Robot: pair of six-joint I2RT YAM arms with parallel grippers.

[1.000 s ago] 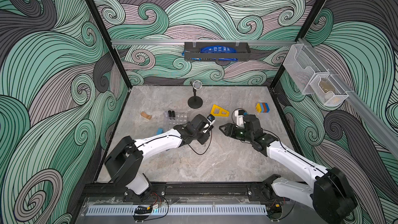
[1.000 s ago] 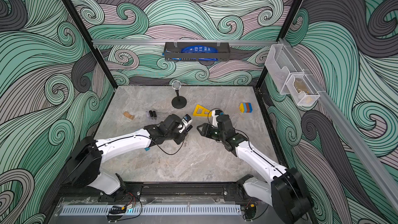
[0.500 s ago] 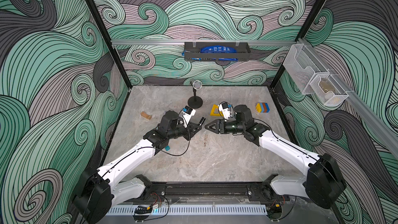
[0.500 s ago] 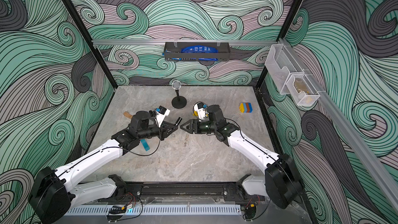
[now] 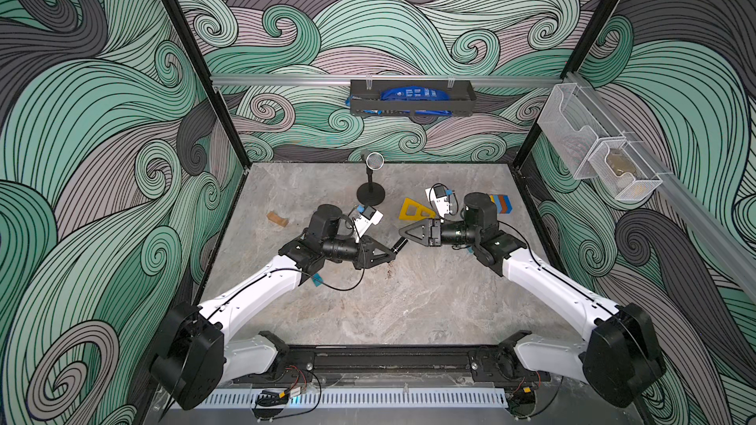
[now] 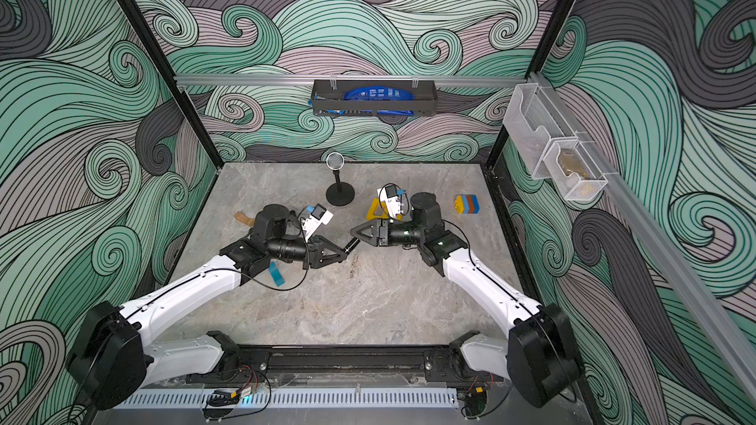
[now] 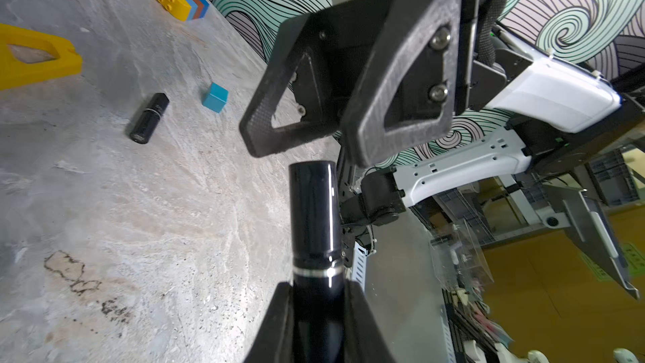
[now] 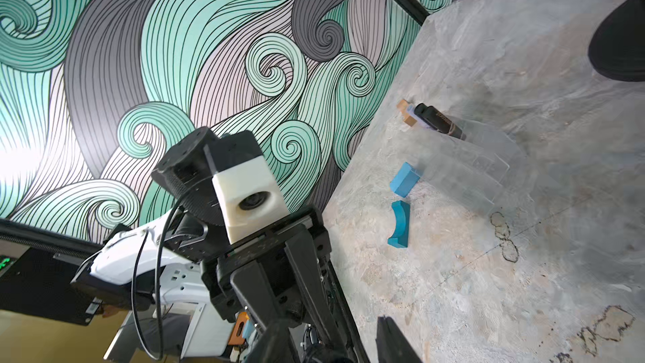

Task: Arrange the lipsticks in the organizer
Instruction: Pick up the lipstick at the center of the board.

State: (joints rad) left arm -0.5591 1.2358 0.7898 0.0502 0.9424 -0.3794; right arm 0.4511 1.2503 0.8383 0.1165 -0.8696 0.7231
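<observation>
Black lipstick (image 7: pixel 314 211) is clamped by one end in your left gripper (image 5: pixel 390 254), with its seam showing just past the fingertips. It is held clear of the table, free end pointed at the right gripper (image 5: pixel 403 232).

A second ago both arms sat low over the table, the left near the organizer. They have since lifted and turned to face each other mid-table, tip to tip.

Finding: this looks like a handover set-up, not a placement.

Right jaws stand partly apart with nothing between them. In the left wrist view the tube's free end stops just short of them, with no contact visible.

Organizer (image 8: pixel 471 165) lies well apart from the meeting point, with at least one tube (image 8: pixel 441 122) already at its far edge. Another lipstick (image 7: pixel 148 118) lies loose on the table near the yellow frame (image 7: pixel 38 57).

Judgement: the task is partly done. You need the right jaws over the free end before your left lets go, or the tube drops.
</observation>
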